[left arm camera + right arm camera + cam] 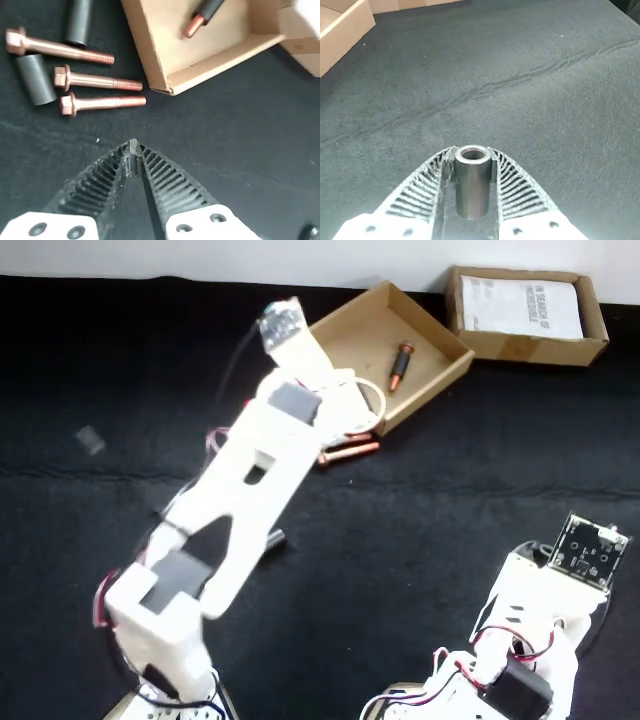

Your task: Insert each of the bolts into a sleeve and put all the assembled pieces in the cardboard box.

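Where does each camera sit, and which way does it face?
High view: fixed overhead, looking down at black cloth table, white arms, brown cardboard box.
Left wrist view: on the left arm, facing three copper bolts past shut left gripper.
Right wrist view: on the right arm, facing the cloth; right gripper clamps a grey metal sleeve.
Shared: high and left wrist views show the box.

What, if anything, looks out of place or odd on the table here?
Nothing is spilled or damaged. Two small oddities: what looks like a stray sleeve lies alone beside the left arm, apart from the loose bolts near the cardboard box, and a small grey scrap sits on the black cloth.
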Motion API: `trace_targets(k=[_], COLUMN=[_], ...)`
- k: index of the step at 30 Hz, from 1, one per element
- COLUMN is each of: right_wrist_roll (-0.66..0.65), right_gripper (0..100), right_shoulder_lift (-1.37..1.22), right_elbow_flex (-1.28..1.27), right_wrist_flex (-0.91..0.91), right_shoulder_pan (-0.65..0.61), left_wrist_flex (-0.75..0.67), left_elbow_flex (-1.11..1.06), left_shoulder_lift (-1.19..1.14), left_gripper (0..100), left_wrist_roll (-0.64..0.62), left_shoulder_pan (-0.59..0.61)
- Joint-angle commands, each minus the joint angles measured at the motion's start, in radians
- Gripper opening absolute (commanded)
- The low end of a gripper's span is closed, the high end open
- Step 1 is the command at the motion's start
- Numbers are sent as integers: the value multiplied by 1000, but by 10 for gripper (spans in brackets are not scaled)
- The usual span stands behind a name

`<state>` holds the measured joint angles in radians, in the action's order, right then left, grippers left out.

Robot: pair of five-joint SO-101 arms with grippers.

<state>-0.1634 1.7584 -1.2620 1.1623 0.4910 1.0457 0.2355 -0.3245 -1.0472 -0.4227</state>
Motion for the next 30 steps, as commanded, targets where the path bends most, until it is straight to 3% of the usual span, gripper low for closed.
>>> trace_targets(k=[1, 15, 21, 30], right_wrist_roll=[-11, -12, -12, -12], right_gripper=[6, 6, 6, 6], right_shoulder_lift=[44, 48, 48, 48], right_elbow_flex=[-15, -25, -25, -59], right_wrist_flex=[-19, -16, -15, -19], right_shoulder_pan=[13, 10, 5, 5], left_wrist_flex=[5, 178, 218, 255], left_elbow_flex=[128, 545, 579, 535], left_shoulder_lift=[-137, -536, -542, -427], left_gripper=[10, 17, 137, 113], left_wrist_roll=[-17, -17, -17, -17], left_shoulder_pan=[13, 73, 65, 33])
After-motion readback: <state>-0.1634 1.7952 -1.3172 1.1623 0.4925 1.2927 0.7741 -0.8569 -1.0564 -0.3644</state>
